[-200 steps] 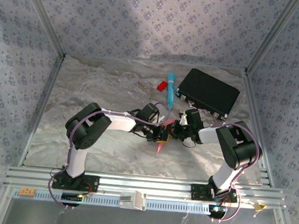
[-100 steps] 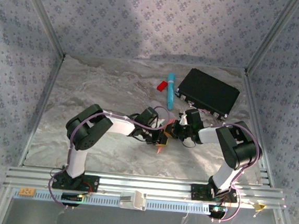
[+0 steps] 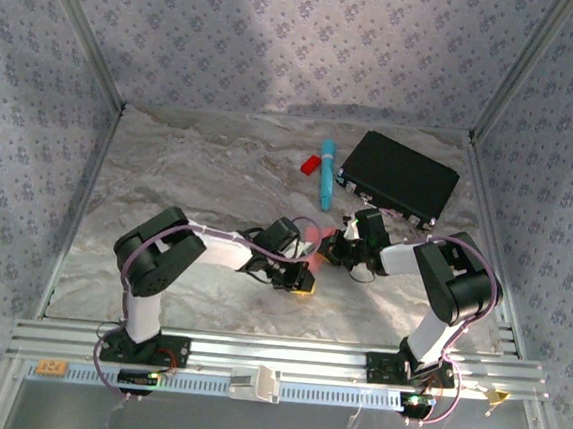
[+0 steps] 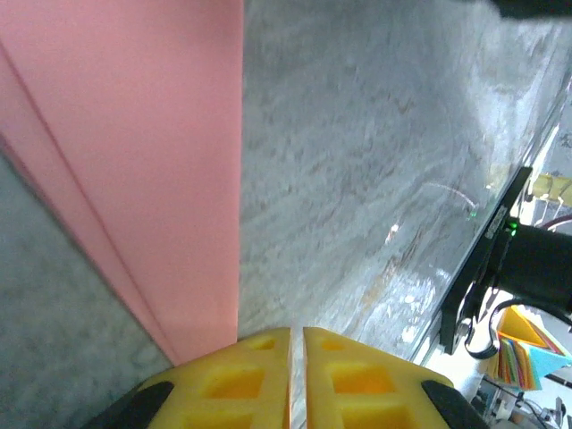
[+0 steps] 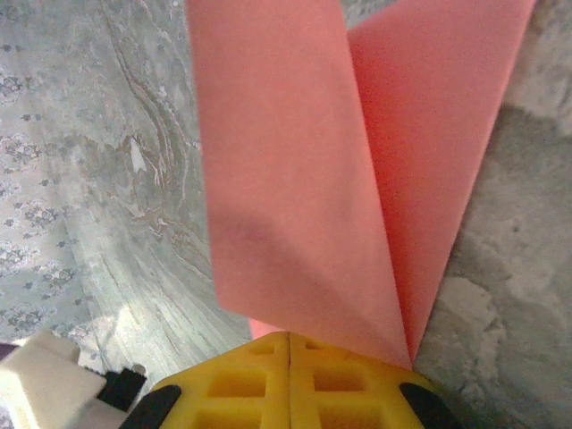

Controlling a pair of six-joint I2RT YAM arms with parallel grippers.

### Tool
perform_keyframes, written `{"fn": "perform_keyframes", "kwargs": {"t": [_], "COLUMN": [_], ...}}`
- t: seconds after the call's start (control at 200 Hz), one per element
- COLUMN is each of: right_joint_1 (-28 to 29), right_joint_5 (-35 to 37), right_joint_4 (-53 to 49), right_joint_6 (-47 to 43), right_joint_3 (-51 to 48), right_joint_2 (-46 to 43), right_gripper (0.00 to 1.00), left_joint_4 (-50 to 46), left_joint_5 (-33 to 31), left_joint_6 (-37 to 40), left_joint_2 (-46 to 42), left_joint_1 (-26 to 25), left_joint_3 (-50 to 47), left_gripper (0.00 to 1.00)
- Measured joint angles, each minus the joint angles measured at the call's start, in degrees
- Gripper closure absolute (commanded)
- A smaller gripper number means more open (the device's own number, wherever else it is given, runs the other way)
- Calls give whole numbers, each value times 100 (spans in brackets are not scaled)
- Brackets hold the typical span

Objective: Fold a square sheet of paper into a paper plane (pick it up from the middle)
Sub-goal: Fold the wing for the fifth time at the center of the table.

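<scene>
My right gripper (image 5: 288, 344) clamps the creased paper plane (image 5: 295, 179); my left gripper (image 4: 297, 335) is slightly open beside it. Folding looks nearly finished.

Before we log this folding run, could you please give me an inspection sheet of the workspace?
Surface: marbled grey table.
Job's things: folded pink paper, held by the right end effector.
Clutter: blue pen, small red piece, black case, all on the far side.
End effectors: right end effector shut on the paper; left end effector slightly open, paper beside it.
Cables: purple cables along both arms.
Surroundings: patterned walls; aluminium rail at the near edge.
</scene>
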Motion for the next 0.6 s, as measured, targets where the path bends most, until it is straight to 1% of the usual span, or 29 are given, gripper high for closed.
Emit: {"fn": "perform_keyframes", "kwargs": {"t": [0.155,0.275,0.425,0.525,0.6], "right_joint_1": [4,4,15,20,20], "right_joint_5": [17,24,52,61,61], "right_joint_4": [-11,-17,-24,-31,-33], "right_joint_6": [0,0,0,0,0], "right_joint_3": [0,0,0,0,0], "right_joint_2": [-11,-17,-24,-26,-26], "right_gripper": [93,93,93,93,93], "left_joint_4": [-247,-350,-173,-85,-70], "left_joint_5": [35,31,-9,-55,-101], "left_joint_6": [-4,-7,-52,-114,-114], "left_joint_2": [-297,-664,-990,-898,-669], "left_joint_1": [-157,-160,90,306,415], "left_joint_3": [-249,-297,-258,-107,149], "left_gripper": [89,90,90,89,89]}}
